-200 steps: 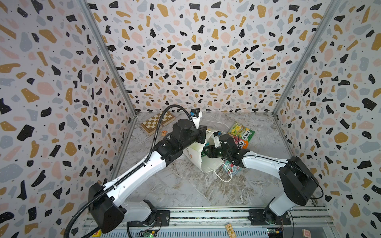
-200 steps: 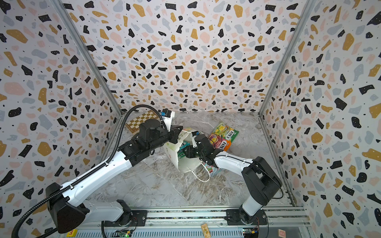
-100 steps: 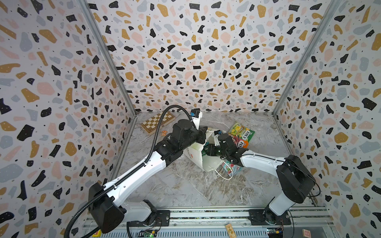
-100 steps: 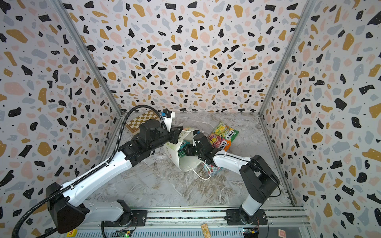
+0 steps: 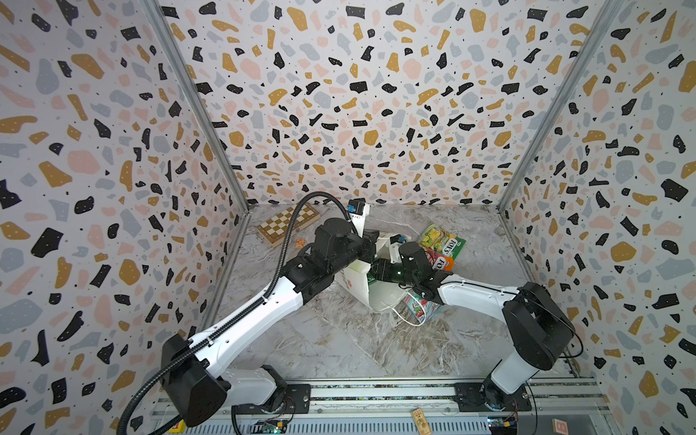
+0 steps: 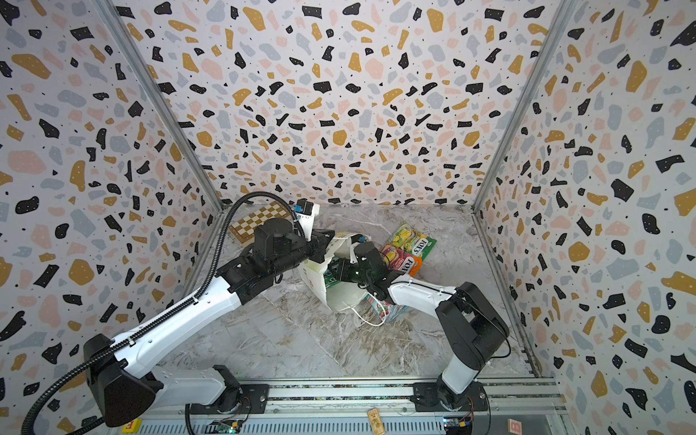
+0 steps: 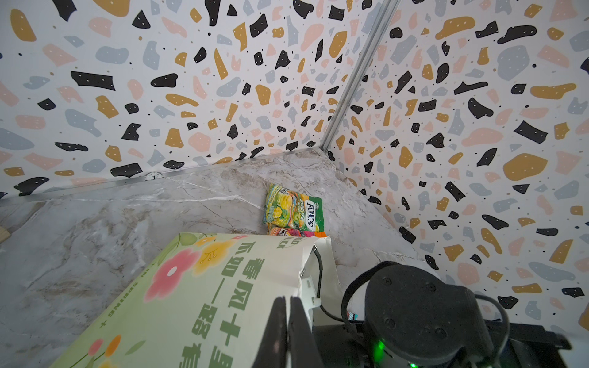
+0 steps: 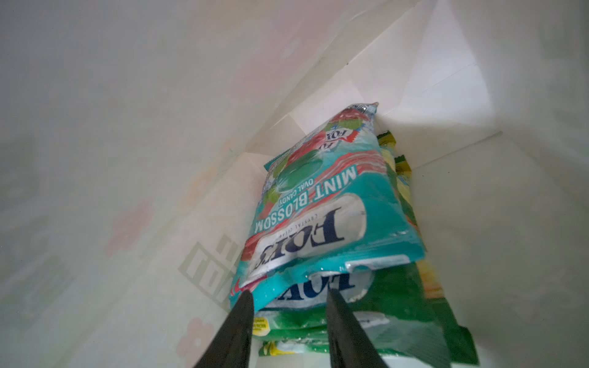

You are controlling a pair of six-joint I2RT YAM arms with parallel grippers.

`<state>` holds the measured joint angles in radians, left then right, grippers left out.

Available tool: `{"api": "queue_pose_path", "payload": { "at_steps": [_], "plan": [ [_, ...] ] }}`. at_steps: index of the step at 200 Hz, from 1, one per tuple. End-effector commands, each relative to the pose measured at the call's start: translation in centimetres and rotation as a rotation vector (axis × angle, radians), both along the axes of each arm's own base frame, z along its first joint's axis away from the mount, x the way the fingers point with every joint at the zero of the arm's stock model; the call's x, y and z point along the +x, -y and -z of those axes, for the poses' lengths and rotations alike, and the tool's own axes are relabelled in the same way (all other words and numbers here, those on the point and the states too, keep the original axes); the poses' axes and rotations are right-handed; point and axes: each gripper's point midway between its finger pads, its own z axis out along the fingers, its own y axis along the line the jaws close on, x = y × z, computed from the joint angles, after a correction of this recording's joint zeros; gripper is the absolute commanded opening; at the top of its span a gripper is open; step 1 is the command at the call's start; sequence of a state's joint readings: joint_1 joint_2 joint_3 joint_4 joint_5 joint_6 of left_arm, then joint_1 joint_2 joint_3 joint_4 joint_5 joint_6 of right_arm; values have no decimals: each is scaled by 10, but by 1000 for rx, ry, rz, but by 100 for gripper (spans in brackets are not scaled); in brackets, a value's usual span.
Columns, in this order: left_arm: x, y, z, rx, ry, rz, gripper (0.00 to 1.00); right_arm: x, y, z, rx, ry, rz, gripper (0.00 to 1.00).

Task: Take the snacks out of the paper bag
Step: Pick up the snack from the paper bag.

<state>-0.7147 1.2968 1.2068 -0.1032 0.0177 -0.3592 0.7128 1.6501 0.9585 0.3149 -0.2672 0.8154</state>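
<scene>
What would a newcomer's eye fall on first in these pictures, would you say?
First the loud terrazzo walls, then the white paper bag in the middle of the marble floor, its rim pinched by the left gripper. Inside the bag, the right gripper stands open at a teal packet stacked on green packets. A green-yellow packet lies out on the floor beyond the bag.

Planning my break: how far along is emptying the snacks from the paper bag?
Done: three FOX'S packets lie outside: green-yellow packet, orange-red packet and a third packet by the paper bag's mouth. In hand: left end effector pinches its rim; right end effector reaches inside, open around packet edges. Left: the Mint Blossom packet and green packets beneath it.
</scene>
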Motion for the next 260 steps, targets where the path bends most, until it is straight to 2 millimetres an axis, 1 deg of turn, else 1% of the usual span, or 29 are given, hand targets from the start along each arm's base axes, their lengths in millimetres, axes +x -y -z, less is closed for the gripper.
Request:
{"api": "queue_pose_path", "payload": {
  "at_steps": [1,55,119,158,203,219,232,243,260],
  "plan": [
    [-3,-1,-19,-42,56,7,0,8,-2,-12,43,1,21,41],
    [-4,-1,-19,-43,54,12,0,21,-2,0,46,-43,75,48],
    [-5,2,-19,-45,54,26,0,33,-6,11,51,-75,97,50],
    [-6,4,-18,-47,52,37,0,40,-11,20,58,-113,118,51],
    [-6,4,-20,-45,56,38,0,47,-17,27,66,-135,133,51],
    [-6,3,-20,-43,58,35,0,48,-18,29,64,-135,131,48],
    [-5,2,-20,-43,60,30,0,48,-19,27,68,-127,123,43],
    [-5,2,-19,-41,59,27,0,48,-20,26,67,-119,115,36],
    [-4,2,-19,-38,60,26,0,47,-19,25,60,-107,111,22]
  ]
}}
